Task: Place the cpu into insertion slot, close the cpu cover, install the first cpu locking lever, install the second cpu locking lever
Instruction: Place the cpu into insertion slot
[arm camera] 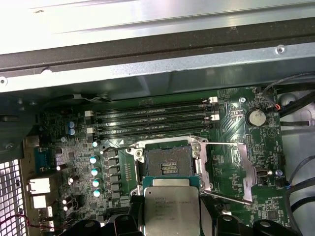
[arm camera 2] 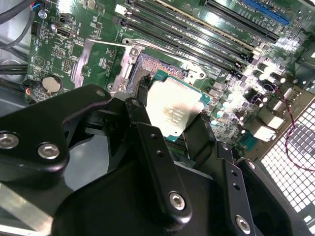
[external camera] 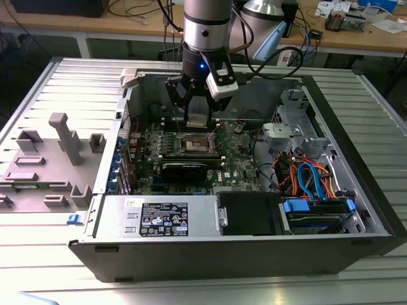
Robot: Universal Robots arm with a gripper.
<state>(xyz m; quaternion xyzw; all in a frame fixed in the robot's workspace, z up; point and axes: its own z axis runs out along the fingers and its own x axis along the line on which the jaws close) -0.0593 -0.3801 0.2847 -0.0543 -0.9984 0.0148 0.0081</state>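
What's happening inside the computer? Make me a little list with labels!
insertion slot: empty, dark centre showing
cpu cover: swung open beside the slot
gripper: shut on the cpu, holding it by its edges over the motherboard
cpu: silvery square chip, not yet in the slot

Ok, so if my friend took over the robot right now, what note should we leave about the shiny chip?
The gripper: jaws shut on the cpu, held by its edges.
The cpu hangs over the board close to the insertion slot, not in it.
The insertion slot is empty; the cpu cover is swung open beside it.
Done: chip picked up and at the socket.
Left: seating the chip, closing the cover, both latching steps.
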